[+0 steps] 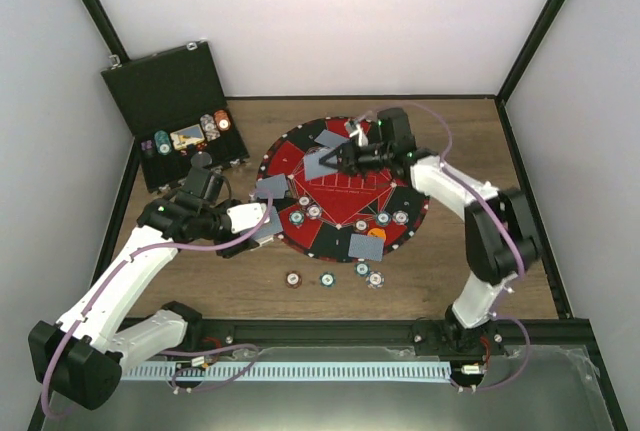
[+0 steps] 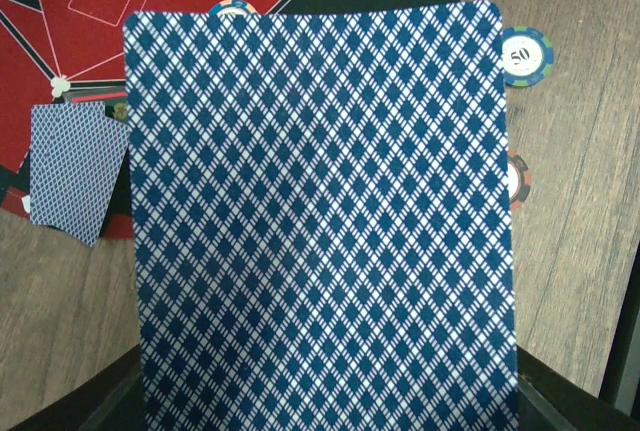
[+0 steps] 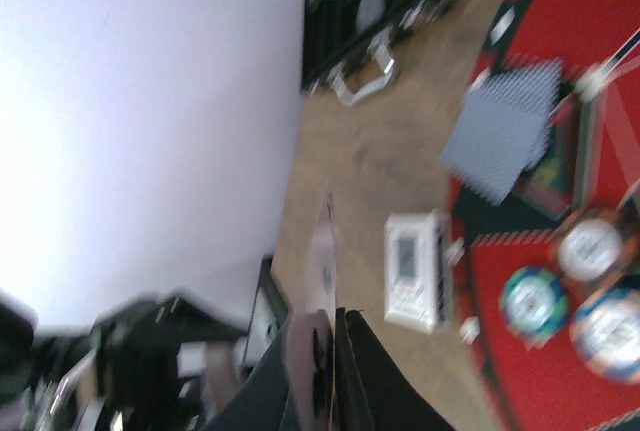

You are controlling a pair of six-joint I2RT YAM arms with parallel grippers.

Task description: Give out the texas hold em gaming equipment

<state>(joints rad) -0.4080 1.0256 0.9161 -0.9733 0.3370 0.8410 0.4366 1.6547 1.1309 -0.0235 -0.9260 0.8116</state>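
My left gripper [image 1: 256, 234] holds by its sides a deck of blue diamond-backed playing cards [image 2: 320, 221] that fills the left wrist view; it hangs over the mat's near-left edge [image 1: 268, 225]. My right gripper [image 1: 334, 159] is shut on a card [image 1: 319, 165] above the mat's middle. The right wrist view is blurred and shows that card edge-on [image 3: 322, 281]. Cards lie on the mat at the left [image 1: 270, 188], back [image 1: 330, 138] and front [image 1: 365, 244]. Chips sit on the mat [image 1: 306, 209] [image 1: 392, 218], with an orange disc [image 1: 377, 233]. Several chips lie on the wood in front [image 1: 327, 278].
The round red-and-black mat [image 1: 345, 189] lies mid-table. The open black case [image 1: 165, 91], with chips in it, stands at the back left. A small white block [image 3: 415, 271] lies by the mat in the right wrist view. A teal 50 chip [image 2: 525, 55] lies on the wood.
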